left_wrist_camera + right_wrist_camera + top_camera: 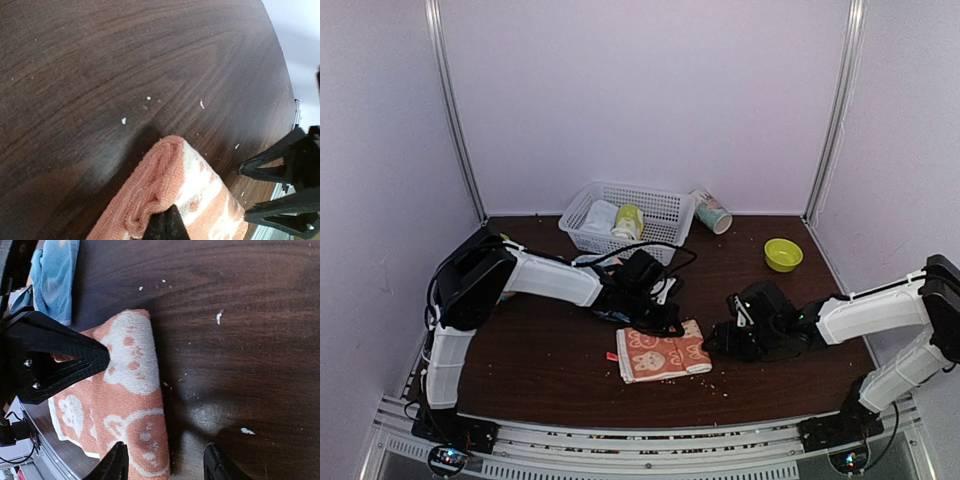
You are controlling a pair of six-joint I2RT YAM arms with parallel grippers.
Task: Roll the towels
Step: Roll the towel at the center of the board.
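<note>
**Peach towel partly rolled, blue one not begun**

The peach-orange towel [663, 352] lies on the near tabletop [540, 350]. The right hand [166, 465] stands open across its thick edge, holding nothing. The left hand [167, 222] is closed, its tips on the cloth. The next move probably needs a new grip to roll on. The blue towel [57, 280] lies behind.

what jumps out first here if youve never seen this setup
The peach towel lies folded at the front middle of the dark table, with both arms reaching in to it. The left gripper is shut with its tip down on the towel, and the right gripper stands open at the towel's right end. By the back wall sits a white basket holding rolled towels, with a green bowl off to its right.
</note>
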